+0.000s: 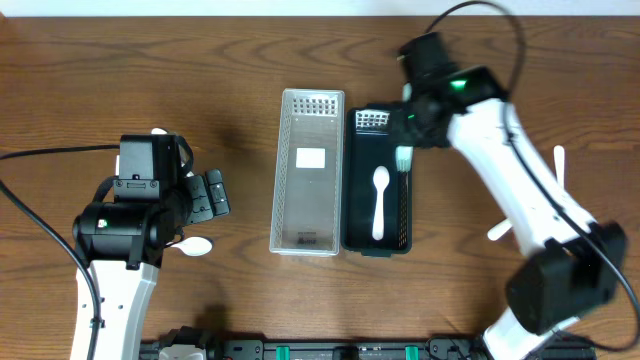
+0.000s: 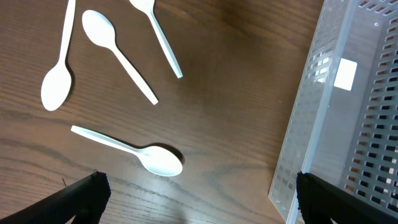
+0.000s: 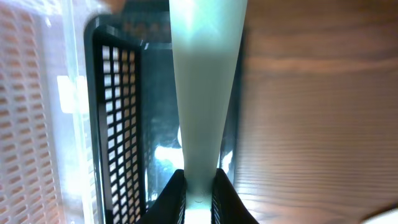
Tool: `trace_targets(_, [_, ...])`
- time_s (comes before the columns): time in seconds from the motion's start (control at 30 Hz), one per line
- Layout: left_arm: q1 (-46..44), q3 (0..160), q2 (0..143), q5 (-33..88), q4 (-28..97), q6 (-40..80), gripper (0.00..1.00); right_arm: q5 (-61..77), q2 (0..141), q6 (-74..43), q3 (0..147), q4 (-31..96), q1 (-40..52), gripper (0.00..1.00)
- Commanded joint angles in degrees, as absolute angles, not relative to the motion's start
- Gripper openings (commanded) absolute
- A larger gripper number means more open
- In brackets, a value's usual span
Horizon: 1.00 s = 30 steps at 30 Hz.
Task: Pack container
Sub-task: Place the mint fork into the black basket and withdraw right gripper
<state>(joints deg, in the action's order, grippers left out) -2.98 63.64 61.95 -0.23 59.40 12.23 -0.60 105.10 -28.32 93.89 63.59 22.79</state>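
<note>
Right gripper: clamped on the handle of a pale plastic utensil, with one finger on each side at the bottom of the wrist view. It's a fork.

Overhead, that utensil hangs over the upper right part of the black basket, just right of frame centre. One white spoon already lies inside that basket, bowl toward the top of frame.

The clear basket sits directly left of the black one. Can't tell whether their sides touch. It has a white label on its floor.

Left gripper: jaws wide apart and holding nothing, high over the table at the left of the overhead view.

The left wrist view shows four loose spoons on the wood in the upper left and centre left, with the clear basket's wall along the right edge.

Two more white utensils lie at the far right of the overhead view, partly hidden by the right arm.
</note>
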Motion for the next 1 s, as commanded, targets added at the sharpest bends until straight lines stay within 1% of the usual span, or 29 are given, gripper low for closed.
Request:
trace_targets(0.0, [-2.59, 64.62, 62.11, -0.69, 59.53, 12.56, 0.98, -1.15, 110.39, -31.27, 93.03, 63.44, 24.95, 0.01])
trace_targets(0.23, [-2.59, 64.62, 62.11, -0.69, 59.55, 12.56, 0.98, 0.36, 119.26, -30.94, 93.03, 62.78, 26.85, 0.03])
trace_targets(0.27, [-2.57, 64.6, 62.11, -0.69, 59.53, 12.56, 0.98, 0.49, 119.77, -30.59, 93.03, 62.52, 27.03, 0.06])
trace_targets(0.3, [-2.59, 64.62, 62.11, -0.69, 59.55, 12.56, 0.98, 0.49, 120.01, -30.57, 93.03, 62.35, 27.16, 0.12])
trace_targets(0.33, [-2.59, 64.6, 62.11, -0.69, 59.55, 12.56, 0.98, 0.51, 120.01, -30.57, 93.03, 62.13, 27.22, 0.24])
trace_targets(0.37, [-2.59, 64.6, 62.11, -0.69, 59.55, 12.56, 0.98, 0.51, 119.94, -30.57, 93.1, 62.08, 27.24, 0.33])
trace_targets(0.43, [-2.59, 64.62, 62.11, -0.69, 59.53, 12.56, 0.98, 0.69, 119.42, -29.76, 93.62, 62.13, 27.24, 0.36])
trace_targets(0.53, [-2.59, 64.6, 62.11, -0.69, 59.53, 12.56, 0.98, 0.97, 118.45, -27.86, 95.77, 63.66, 27.07, 0.38])
trace_targets(0.67, [-2.57, 64.62, 62.11, -0.71, 59.53, 12.56, 0.98, 0.78, 115.98, -26.72, 103.2, 69.3, 26.11, 0.43])
trace_targets(0.77, [-2.59, 64.6, 62.11, -0.69, 59.53, 12.56, 0.98, -0.67, 112.38, -28.29, 109.06, 72.42, 23.59, 0.45])
trace_targets(0.8, [-2.59, 64.62, 62.11, -0.69, 59.53, 12.56, 0.98, -1.32, 110.76, -29.69, 110.54, 73.14, 22.11, 0.53])
trace_targets(0.83, [-2.57, 64.6, 62.11, -0.71, 59.53, 12.56, 0.98, -1.52, 109.19, -30.55, 111.42, 73.49, 20.6, 0.67])
trace_targets(0.87, [-2.59, 64.6, 62.11, -0.69, 59.53, 12.56, 0.98, -1.48, 107.2, -31.31, 112.01, 73.78, 18.48, 0.76])
trace_targets(0.97, [-2.59, 64.6, 62.11, -0.69, 59.55, 12.58, 0.98, -1.56, 101.54, -32.8, 112.05, 75.77, 10.87, 0.77])
